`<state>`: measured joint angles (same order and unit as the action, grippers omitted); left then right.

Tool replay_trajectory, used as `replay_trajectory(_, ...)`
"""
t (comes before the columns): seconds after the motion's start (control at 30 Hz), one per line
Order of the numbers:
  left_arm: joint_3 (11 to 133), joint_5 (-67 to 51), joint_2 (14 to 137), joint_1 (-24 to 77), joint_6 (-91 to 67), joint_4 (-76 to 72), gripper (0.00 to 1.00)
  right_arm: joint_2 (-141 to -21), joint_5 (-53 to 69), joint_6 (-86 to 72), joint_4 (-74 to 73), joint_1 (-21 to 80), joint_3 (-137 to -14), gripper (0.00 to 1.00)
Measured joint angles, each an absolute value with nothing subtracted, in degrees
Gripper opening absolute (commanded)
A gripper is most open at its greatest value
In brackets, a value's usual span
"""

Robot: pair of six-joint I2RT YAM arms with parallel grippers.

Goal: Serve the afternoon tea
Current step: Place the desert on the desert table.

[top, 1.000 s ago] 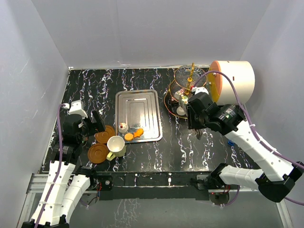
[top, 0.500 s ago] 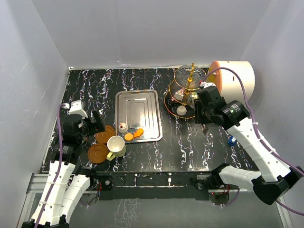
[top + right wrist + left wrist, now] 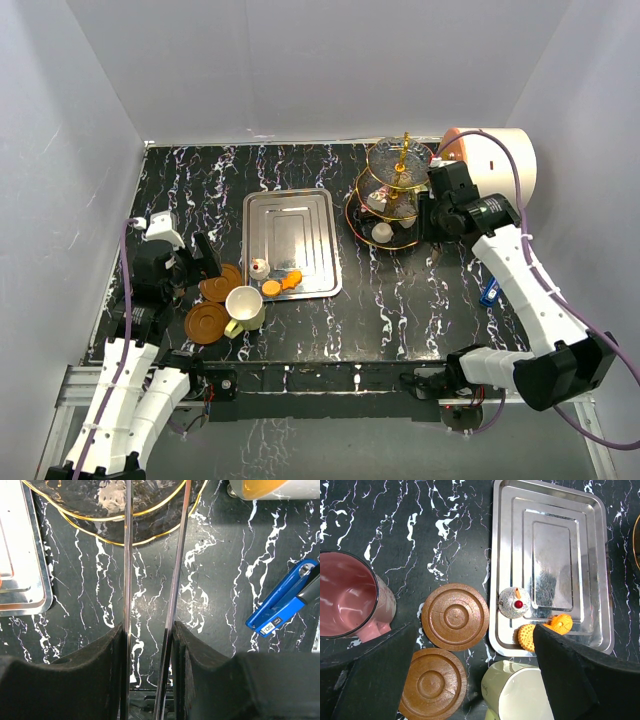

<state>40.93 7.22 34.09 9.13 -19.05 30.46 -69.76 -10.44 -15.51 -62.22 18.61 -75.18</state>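
The black marbled surface carries everything. At its far right corner lies a big white cylinder with an orange end, apart from the serving. The steel tray sits mid-surface, probably as a staging place for the cakes, within reach of either arm. Just right of it stands the three-tier glass stand, on the side the right arm can reach.

The right end effector hovers beside the stand, apparently clenched on metal tongs. Their two blades stand apart with nothing between them. Tongs likely suit bite-size cakes better than broad fingers. The blade tips run off the top of the wrist view, so how near they come to the glass is unclear.

The left end effector hangs released, fingers wide, over the crockery. The pink cup stands at the left; from above the arm hides it. The cream cup is cut off at the wrist view's bottom edge. Two brown saucers lie bare, just beside each other, neither bearing a cup yet.

On the tray's near end rest a white cake with a red dot and two orange cakes. A white cake sits on the stand's lowest tier; others there blur through the glass. A small blue clip lies on the surface nearby.
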Motion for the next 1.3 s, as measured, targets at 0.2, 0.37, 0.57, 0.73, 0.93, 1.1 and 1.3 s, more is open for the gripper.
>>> replay_trajectory(0.2, 40.9, 7.2, 34.5, 9.1, -19.0, 30.4, 0.99, -71.7, -9.1, -13.9, -60.8, 18.6, -75.2, 0.28)
replay_trajectory(0.37, 40.9, 7.2, 34.8, 9.1, -19.0, 30.4, 0.99, -72.4, -9.4, -13.5, -59.9, 18.6, -75.1, 0.32)
replay_trajectory(0.57, 40.9, 7.2, 34.9, 9.1, -19.0, 30.4, 0.99, -72.5, -11.0, -13.6, -59.5, 18.6, -75.1, 0.37)
replay_trajectory(0.73, 40.9, 7.2, 35.1, 9.1, -19.0, 30.4, 0.99, -72.5, -11.3, -13.5, -59.3, 18.6, -75.1, 0.43)
replay_trajectory(0.93, 40.9, 7.2, 35.2, 9.1, -19.0, 30.4, 0.99, -72.5, -11.3, -13.5, -59.3, 18.6, -75.1, 0.43)
replay_trajectory(1.1, 40.9, 7.0, 35.2, 9.1, -19.0, 30.4, 0.99, -72.5, -11.2, -13.5, -59.3, 18.6, -75.1, 0.43)
replay_trajectory(1.3, 40.9, 7.0, 35.2, 9.1, -19.0, 30.4, 0.99, -72.2, -10.0, -13.6, -59.6, 18.6, -75.1, 0.43)
